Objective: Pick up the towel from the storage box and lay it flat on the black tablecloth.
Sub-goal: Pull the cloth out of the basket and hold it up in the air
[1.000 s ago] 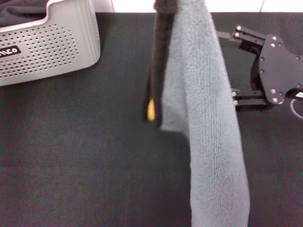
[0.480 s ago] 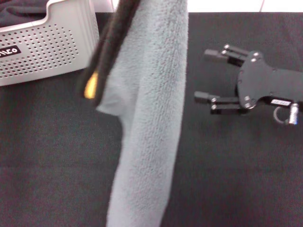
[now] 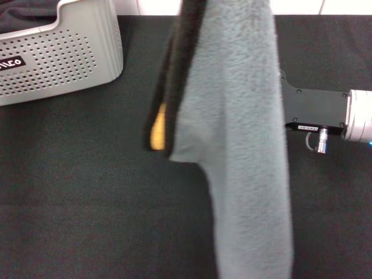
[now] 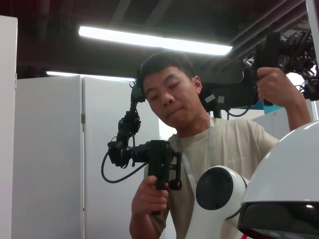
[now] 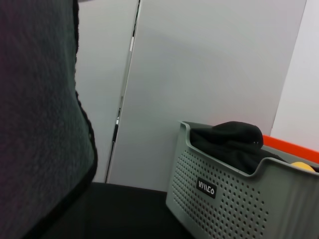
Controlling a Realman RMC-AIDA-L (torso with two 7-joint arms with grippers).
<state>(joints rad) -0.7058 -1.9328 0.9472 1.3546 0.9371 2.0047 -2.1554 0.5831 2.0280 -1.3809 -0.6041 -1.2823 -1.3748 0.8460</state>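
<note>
The grey-green towel [image 3: 238,133] hangs in a long fold from above the top of the head view, over the black tablecloth [image 3: 87,192]. A dark strip with a yellow tag [image 3: 158,132] hangs along its left side. Whatever holds the towel is out of view, and my left gripper shows in no view. My right gripper's black body [image 3: 317,110] reaches in from the right, level with the towel, and its fingers are hidden behind it. The right wrist view shows the towel's trimmed edge [image 5: 40,124] close up. The light grey storage box [image 3: 64,58] stands at the far left.
The storage box [image 5: 224,199] holds a black cloth [image 5: 232,139] and something yellow [image 5: 303,166]. The left wrist view looks away from the table at a person [image 4: 184,149] holding control handles. A white wall edge [image 3: 157,7] runs behind the table.
The hanging towel has swung left and then back to the right. My right gripper has moved in toward it, and its fingers, seen open before, are now hidden behind the towel.
</note>
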